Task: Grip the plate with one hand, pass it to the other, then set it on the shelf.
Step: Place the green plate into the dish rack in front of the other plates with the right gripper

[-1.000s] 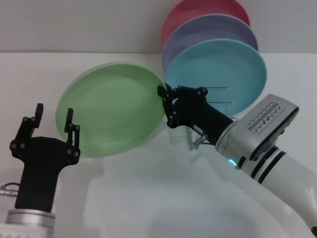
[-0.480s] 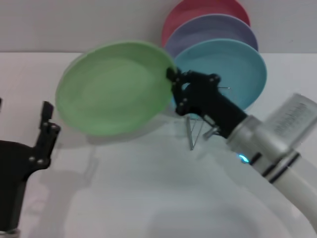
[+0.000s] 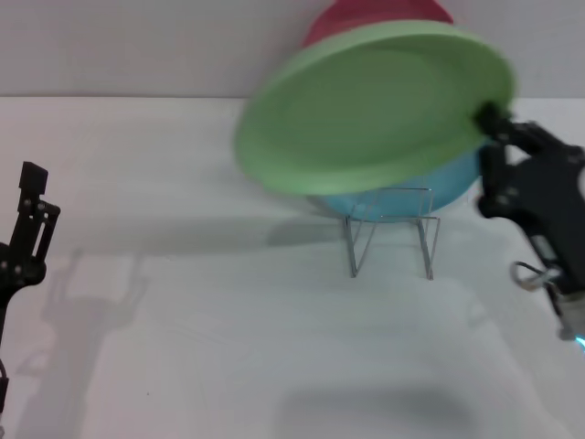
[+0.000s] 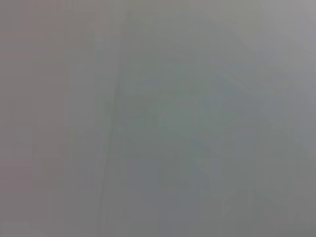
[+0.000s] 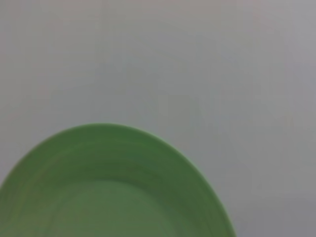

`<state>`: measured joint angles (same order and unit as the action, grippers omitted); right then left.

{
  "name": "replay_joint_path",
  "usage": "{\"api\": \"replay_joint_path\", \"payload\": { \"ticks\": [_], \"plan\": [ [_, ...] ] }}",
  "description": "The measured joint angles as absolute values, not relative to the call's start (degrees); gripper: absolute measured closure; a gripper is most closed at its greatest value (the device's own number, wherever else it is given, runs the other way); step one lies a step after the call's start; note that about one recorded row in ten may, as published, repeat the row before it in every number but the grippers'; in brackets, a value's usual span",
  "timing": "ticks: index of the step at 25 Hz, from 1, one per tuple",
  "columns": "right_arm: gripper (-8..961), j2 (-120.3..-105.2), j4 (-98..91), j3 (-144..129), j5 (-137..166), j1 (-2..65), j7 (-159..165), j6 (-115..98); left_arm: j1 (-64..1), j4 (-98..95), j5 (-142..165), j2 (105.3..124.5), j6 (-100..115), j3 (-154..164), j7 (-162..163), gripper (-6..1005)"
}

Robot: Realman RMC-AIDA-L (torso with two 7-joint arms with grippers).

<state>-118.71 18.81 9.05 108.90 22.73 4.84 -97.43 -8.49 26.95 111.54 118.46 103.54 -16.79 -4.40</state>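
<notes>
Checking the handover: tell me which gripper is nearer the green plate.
Right. The right gripper clamps the green plate by its rim, above the wire rack. The left gripper is far off, empty.

The light is soft and even, coming from above. On the white worktop (image 3: 228, 302) faint shadows lie under the plate (image 3: 370, 110) and beside the left pincer (image 3: 27, 229). The plate's edge is blurred. The left wrist view shows only unfocused grey.

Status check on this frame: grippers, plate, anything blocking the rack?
Right gripper shut on green plate, airborne above shelf. Left gripper open, low left. Turquoise plate occupies shelf.
</notes>
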Motion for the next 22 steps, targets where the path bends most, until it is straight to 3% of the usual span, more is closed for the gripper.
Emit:
{"api": "replay_joint_path", "payload": {
  "ticks": [8,22],
  "plan": [
    [934,-118.9,14.2,12.7,108.8,18.5,4.7,-101.5,-9.3,26.0,111.5,118.33,102.0,-17.6,0.6,200],
    [935,-119.0,8.5,13.0,108.7,19.1,2.2,-100.4,-10.5,26.7,111.5,118.39,100.5,-18.1,0.9,200]
  ]
}}
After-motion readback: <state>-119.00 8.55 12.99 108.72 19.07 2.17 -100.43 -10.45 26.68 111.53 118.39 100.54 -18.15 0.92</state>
